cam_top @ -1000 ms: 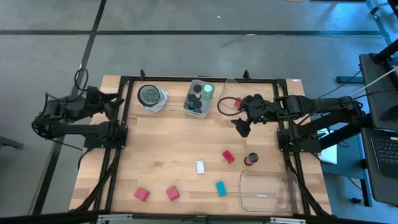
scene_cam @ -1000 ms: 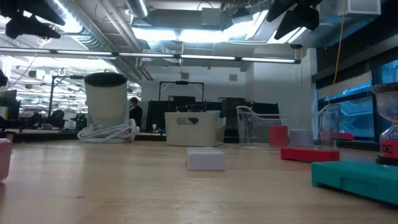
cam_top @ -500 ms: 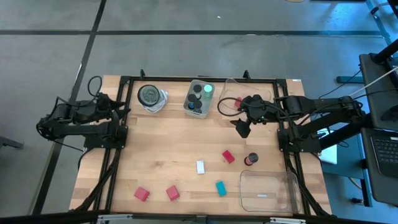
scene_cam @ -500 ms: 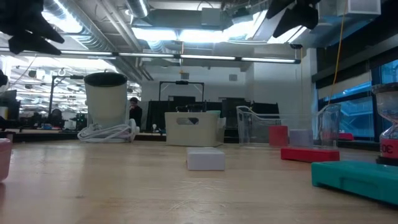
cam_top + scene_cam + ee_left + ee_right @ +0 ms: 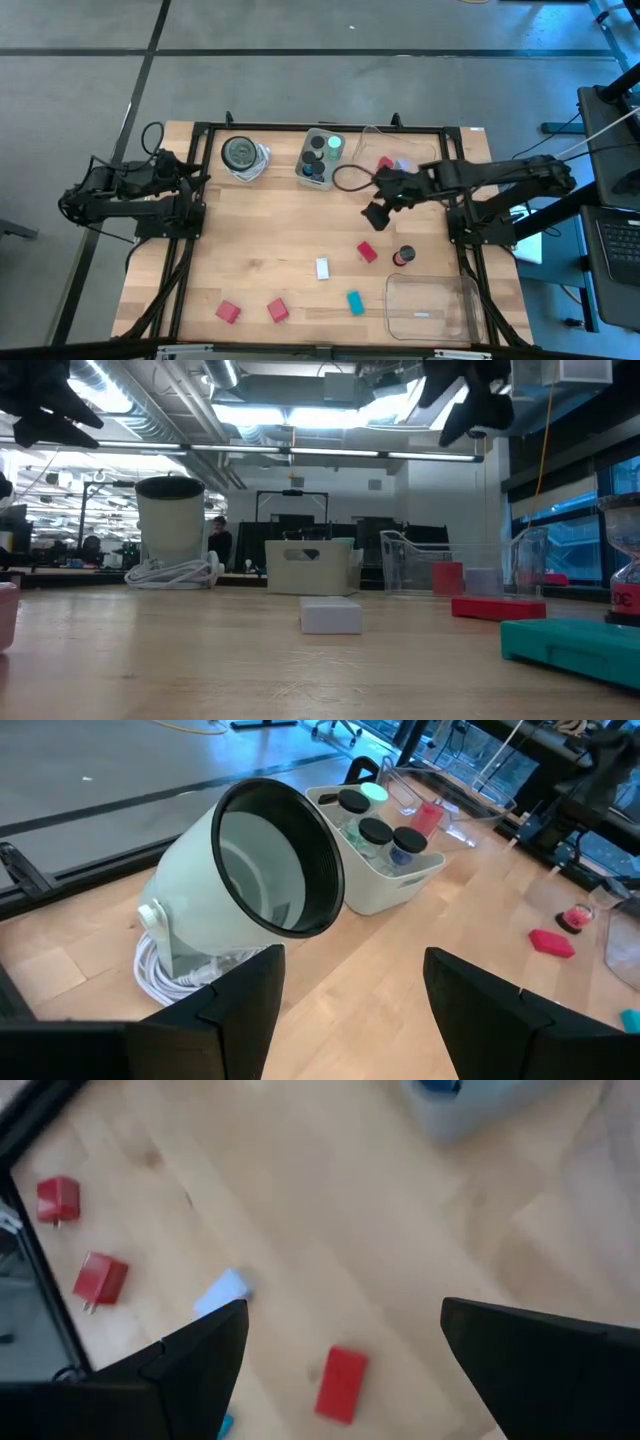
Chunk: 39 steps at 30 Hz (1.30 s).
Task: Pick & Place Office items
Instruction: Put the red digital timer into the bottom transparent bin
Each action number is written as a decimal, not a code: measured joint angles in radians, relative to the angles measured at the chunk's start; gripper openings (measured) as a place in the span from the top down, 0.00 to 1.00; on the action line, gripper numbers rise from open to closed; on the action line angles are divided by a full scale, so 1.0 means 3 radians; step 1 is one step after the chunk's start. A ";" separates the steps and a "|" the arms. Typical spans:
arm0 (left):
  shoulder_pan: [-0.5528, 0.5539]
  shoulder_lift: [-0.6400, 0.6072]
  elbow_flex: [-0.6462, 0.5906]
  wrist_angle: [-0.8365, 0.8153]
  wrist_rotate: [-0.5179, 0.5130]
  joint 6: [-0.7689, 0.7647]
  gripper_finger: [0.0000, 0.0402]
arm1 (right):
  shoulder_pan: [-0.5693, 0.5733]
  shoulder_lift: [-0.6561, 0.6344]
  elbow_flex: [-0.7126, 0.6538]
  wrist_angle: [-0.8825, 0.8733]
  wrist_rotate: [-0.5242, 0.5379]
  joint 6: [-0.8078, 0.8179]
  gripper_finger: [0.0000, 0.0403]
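The right gripper [image 5: 376, 213] hangs above the table's middle right with its fingers spread and nothing between them. Nearest to it on the wood, a little toward the front edge, lies a red block [image 5: 367, 252], with a short dark cylinder [image 5: 404, 257] carrying a red patch just beside that block on its right. Farther forward a white block [image 5: 323, 268] lies apart from the red one, then a teal block [image 5: 354, 302], and two more red blocks [image 5: 278, 311] [image 5: 228, 312] sit near the front left. Behind the gripper, a pale organiser [image 5: 320, 158] holds dark cylinders and a bright green one [image 5: 335, 143], and a clear tray [image 5: 400, 150] at the back right contains a red piece [image 5: 385, 163]. Another clear tray [image 5: 433, 306] sits at the front right. A tall white cylindrical vessel with a black rim and a white cord stands at the back left. The left gripper [image 5: 350, 990] waits by the table's left edge near that vessel, fingers apart and empty.
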 joint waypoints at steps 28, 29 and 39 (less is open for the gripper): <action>0.0001 0.0001 0.0003 -0.0001 0.0003 0.0000 0.41 | 0.0250 0.1452 0.0000 0.0024 -0.0858 0.1263 0.17; 0.0000 0.0001 0.0003 -0.0001 0.0005 0.0000 0.41 | 0.0276 0.1494 0.0000 0.0023 -0.0860 0.1290 0.17; 0.0001 0.0001 0.0003 -0.0002 0.0003 0.0000 0.41 | 0.0350 0.1779 -0.0001 0.0035 -0.0720 0.1185 0.17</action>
